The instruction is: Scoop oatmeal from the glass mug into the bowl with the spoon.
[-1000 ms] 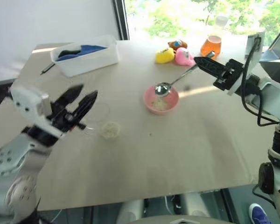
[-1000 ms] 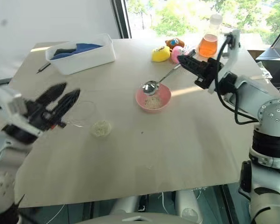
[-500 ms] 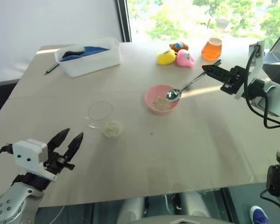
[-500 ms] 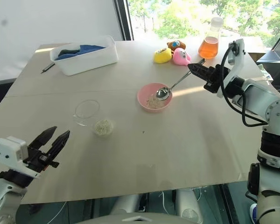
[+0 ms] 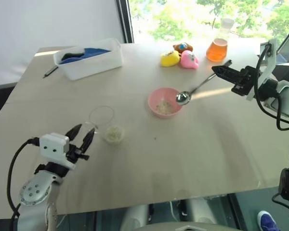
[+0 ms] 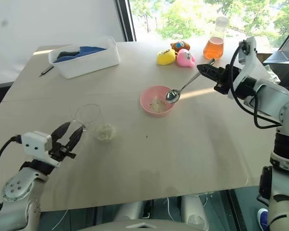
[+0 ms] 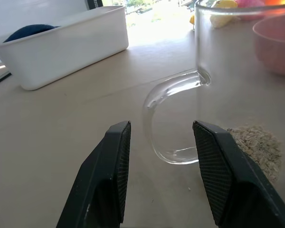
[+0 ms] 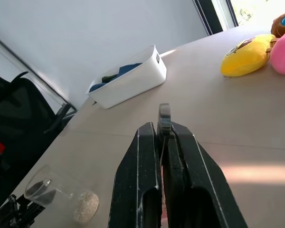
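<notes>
Pink bowl: small, round, shallow, upright on the worktop, taken as landmark; a thin layer of pale oatmeal is seen inside.

Spoon: slim, shiny metal; its oval head is poised just at the bowl's right rim, the handle slanting up and to the right.

Glass mug: clear, upright, to the left of the bowl and nearer the robot, well apart; handle turned toward the left.

A small heap of beige oat flakes lies at the bottom of the mug.
</notes>
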### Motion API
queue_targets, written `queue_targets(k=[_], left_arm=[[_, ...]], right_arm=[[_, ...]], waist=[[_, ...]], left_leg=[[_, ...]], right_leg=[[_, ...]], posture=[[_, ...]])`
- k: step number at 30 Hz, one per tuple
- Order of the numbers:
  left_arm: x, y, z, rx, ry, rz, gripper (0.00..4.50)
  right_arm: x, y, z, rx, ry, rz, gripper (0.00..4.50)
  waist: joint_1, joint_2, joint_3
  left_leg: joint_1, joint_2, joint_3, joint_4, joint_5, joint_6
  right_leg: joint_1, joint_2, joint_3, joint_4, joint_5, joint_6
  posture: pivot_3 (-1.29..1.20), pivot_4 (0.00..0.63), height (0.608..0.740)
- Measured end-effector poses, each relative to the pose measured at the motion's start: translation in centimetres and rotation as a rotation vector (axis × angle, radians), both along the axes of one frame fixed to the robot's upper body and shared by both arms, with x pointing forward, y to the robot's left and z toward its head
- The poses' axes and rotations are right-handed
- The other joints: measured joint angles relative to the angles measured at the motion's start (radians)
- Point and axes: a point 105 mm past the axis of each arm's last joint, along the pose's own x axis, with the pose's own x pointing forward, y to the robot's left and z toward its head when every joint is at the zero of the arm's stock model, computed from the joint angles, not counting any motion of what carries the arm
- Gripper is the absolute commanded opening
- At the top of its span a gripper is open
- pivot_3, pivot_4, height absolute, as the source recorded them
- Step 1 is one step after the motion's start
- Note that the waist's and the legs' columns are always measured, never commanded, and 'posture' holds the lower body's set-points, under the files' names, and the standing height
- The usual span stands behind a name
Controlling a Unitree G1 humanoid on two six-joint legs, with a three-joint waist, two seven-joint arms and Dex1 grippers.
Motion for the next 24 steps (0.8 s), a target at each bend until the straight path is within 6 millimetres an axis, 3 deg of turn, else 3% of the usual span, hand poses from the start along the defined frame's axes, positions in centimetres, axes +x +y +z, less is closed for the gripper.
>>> queue_targets(k=[11,16,24], left_arm=[[1.8,-0.4,0.4,-0.021,-0.035,-0.008,2.15],[1.8,-0.4,0.2,-0.026,-0.032,-0.005,0.05],[2.2,-0.8,0.4,-0.037,-0.041,-0.006,0.05]], right_arm=[[0.1,-0.1,0.2,-0.024,-0.008,-0.011,0.00],[0.1,-0.1,0.1,-0.027,-0.009,-0.009,0.00],[0.1,0.0,0.7,-0.028,-0.025,-0.003,0.00]], waist=[[-0.001,0.000,0.000],[0.000,0.000,0.000],[0.001,0.000,0.000]], left_leg=[[-0.001,0.000,0.000,-0.001,0.000,0.000],[-0.001,0.000,0.000,-0.001,0.000,0.000],[-0.002,-0.001,-0.001,-0.001,0.000,0.000]], right_leg=[[-0.001,-0.002,0.000,0.000,0.000,0.000],[-0.001,-0.003,-0.001,0.000,0.000,0.000],[-0.001,-0.003,-0.001,-0.001,0.000,0.000]], posture=[[0.00,0.150,0.740],[0.00,0.150,0.740],[0.00,0.150,0.740]])
